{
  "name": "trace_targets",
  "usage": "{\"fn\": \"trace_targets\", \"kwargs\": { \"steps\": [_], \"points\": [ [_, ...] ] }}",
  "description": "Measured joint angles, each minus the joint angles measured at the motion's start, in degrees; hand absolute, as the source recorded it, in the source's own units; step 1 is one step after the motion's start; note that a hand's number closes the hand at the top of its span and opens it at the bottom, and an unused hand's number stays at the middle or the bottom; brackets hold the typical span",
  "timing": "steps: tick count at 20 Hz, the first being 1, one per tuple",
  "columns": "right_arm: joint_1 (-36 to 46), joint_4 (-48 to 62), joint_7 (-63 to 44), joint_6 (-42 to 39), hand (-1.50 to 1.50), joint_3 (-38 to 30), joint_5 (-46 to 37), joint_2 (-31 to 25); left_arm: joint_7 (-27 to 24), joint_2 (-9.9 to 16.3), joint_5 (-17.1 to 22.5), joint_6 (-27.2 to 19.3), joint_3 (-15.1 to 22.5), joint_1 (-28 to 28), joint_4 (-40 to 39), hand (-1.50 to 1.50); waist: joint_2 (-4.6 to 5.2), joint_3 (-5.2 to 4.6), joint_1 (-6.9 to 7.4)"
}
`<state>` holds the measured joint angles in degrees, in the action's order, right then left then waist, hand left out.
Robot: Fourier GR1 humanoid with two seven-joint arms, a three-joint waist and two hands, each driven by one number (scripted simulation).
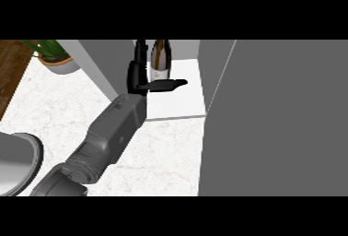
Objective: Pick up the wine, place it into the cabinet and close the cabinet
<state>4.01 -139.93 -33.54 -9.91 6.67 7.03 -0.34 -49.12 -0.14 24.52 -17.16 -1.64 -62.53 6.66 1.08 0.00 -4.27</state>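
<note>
While upright, dark wine point(161, 57), pale label, left hand point(141, 76)

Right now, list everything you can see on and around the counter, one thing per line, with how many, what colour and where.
wine bottle: one, dark with a pale label, upright on the white cabinet floor at top centre
cabinet: one, grey walls and white floor, open, top centre
cabinet door: one, grey, fills the right side
potted plant: one, green leaves in a pale pot, top left
counter: one, white marble, left and centre
round grey object: one, cut off at the left edge
forearm: one, grey, rising from lower left
left hand: one, black, beside the bottle, thumb pointing right
</note>
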Motion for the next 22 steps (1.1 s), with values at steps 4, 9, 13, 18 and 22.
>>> {"fn": "trace_targets", "kwargs": {
  "steps": [4, 9, 13, 18, 22],
  "points": [
    [1.4, 0.41, -1.08, 0.72, -1.5, 0.37, -0.16, 0.06, -0.58, 0.04, 1.72, 1.74, 0.45, 0.31, 0.59, -1.5, -0.1, 0.0, -0.14],
    [1.88, 0.2, -1.94, 1.76, -1.5, 1.2, -0.14, 0.28, -0.58, 0.05, 4.93, 2.57, 2.61, 1.31, 2.0, -1.5, -0.45, 0.01, -0.2],
    [1.01, -0.15, -2.09, 1.66, -1.5, 1.45, -0.1, 0.07, 0.62, 0.07, 8.24, 2.2, 5.8, 2.99, 4.41, -1.5, -0.72, -0.01, -0.05],
    [1.52, -0.1, -2.34, 2.42, -1.5, 1.19, -0.42, 0.06, 1.65, 0.14, 13.48, 0.1, 13.49, 9.64, 12.01, -1.5, -1.13, -0.01, 0.83],
    [0.16, -0.28, -1.31, 2.05, -1.5, 0.29, -0.44, -0.34, 3.19, 0.15, 17.95, -4.45, 22.17, 16.71, 21.55, -1.5, -1.29, 0.0, 1.75]
  ]
}}
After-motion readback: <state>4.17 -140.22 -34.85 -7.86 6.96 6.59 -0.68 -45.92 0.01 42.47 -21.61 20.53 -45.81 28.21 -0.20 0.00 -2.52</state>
